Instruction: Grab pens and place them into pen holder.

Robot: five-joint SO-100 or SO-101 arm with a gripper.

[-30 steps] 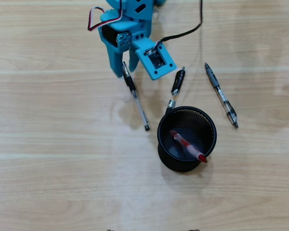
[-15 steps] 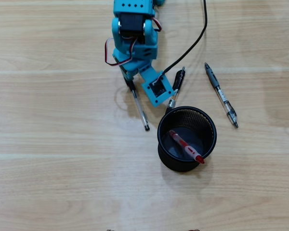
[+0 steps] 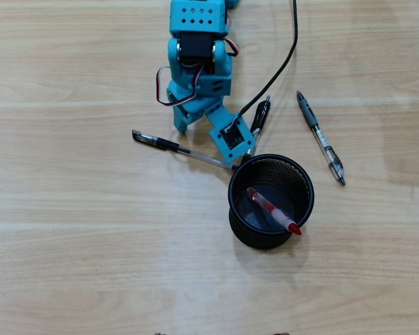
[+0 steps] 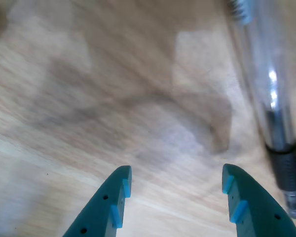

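Note:
In the overhead view the black mesh pen holder [image 3: 237,209] stands at centre with the red and clear pen [image 3: 272,211] lying inside it. The clear pen with black cap [image 3: 181,149] lies almost flat across the table, its tip near the holder's rim. My gripper [image 3: 185,125] hangs just above that pen. The short black pen [image 3: 260,115] is partly hidden by the wrist camera mount. The grey-sleeved pen [image 3: 320,137] lies to the right. In the wrist view my gripper [image 4: 176,173] is open over bare wood, with a clear pen [image 4: 266,98] outside its right finger [image 4: 237,197].
The blue arm [image 3: 197,49] reaches in from the top edge of the overhead view, and its black cable [image 3: 283,63] runs from the top down to the wrist camera. The light wooden table [image 3: 91,244] spreads on all sides.
The arm came down and forward. The clear pen with black cap swung from nearly upright in the picture to almost horizontal, its cap end going left. The red pen shifted slightly inside the holder.

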